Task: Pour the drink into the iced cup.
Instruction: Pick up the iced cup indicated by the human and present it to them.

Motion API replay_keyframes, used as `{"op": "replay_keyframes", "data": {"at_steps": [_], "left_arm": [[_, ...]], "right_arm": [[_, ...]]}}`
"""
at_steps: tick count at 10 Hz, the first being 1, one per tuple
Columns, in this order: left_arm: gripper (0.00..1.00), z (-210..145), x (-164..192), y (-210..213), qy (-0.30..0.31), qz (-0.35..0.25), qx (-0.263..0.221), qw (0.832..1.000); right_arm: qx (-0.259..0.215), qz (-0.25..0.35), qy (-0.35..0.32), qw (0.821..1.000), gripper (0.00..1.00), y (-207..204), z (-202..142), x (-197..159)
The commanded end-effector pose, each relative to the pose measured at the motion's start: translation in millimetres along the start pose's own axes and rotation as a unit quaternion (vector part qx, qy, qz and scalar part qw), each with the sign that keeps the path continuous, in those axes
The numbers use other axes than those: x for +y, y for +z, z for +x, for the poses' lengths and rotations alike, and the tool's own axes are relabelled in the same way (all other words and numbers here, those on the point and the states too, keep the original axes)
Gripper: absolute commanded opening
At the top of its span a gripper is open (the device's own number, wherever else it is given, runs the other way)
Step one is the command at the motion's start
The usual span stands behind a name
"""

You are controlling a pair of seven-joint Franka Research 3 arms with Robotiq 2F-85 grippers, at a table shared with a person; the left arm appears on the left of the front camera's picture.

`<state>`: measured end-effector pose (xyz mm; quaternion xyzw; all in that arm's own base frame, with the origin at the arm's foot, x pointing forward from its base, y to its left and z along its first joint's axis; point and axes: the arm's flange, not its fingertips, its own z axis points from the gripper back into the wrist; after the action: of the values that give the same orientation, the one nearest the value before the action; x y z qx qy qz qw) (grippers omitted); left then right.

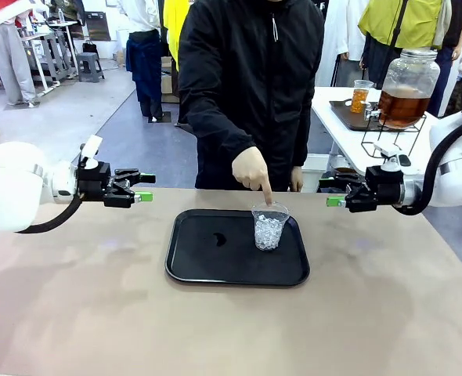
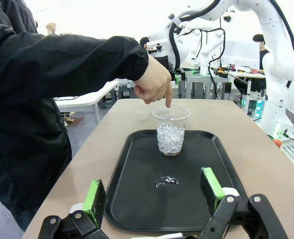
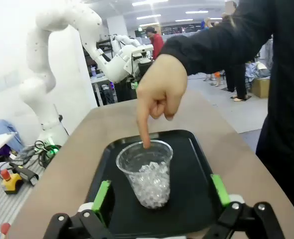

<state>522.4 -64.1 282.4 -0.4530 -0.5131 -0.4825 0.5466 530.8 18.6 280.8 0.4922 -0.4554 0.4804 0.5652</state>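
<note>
A clear plastic cup part-filled with ice stands upright on the right half of a black tray. A person's hand points a finger down at the cup's rim. The amber drink about half fills a big glass dispenser jar on a white side table at the back right. My left gripper hovers open to the left of the tray, its green pads wide apart with the cup ahead. My right gripper hovers open to the right of the tray, the cup straight before its pads.
A small wet patch lies in the middle of the tray. A glass of amber liquid stands on a dark tray beside the dispenser. The person in a black jacket stands at the table's far edge.
</note>
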Motion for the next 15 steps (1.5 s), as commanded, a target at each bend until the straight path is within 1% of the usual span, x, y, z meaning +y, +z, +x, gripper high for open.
{"op": "replay_keyframes", "data": {"at_steps": [1, 2, 5, 6, 7, 9, 10, 15], "left_arm": [[1.00, 2, 1, -1, 0.005, 0.002, 0.003, 1.000], [1.00, 2, 1, -1, 0.005, 0.002, 0.003, 1.000], [1.00, 2, 1, -1, 0.005, 0.002, 0.003, 1.000], [1.00, 2, 1, -1, 0.005, 0.002, 0.003, 1.000], [1.00, 2, 1, -1, 0.005, 0.002, 0.003, 1.000], [1.00, 2, 1, -1, 0.005, 0.002, 0.003, 1.000], [1.00, 2, 1, -1, 0.005, 0.002, 0.003, 1.000], [1.00, 2, 1, -1, 0.005, 0.002, 0.003, 1.000]], "right_arm": [[-0.002, -0.031, 0.007, 0.999, 1.00, -4, -5, 2], [0.000, 0.000, 0.000, 1.000, 1.00, 0, 0, 0], [0.000, 0.000, 0.000, 1.000, 1.00, 0, 0, 0], [0.001, -0.008, -0.002, 1.000, 1.00, 1, -4, 1], [0.006, -0.012, 0.008, 1.000, 1.00, -6, -6, -2], [0.004, -0.015, 0.052, 0.999, 1.00, -24, -15, -2], [0.002, -0.010, 0.057, 0.998, 1.00, -31, -20, -3], [0.001, 0.022, 0.045, 0.999, 1.00, -56, -45, 2]]}}
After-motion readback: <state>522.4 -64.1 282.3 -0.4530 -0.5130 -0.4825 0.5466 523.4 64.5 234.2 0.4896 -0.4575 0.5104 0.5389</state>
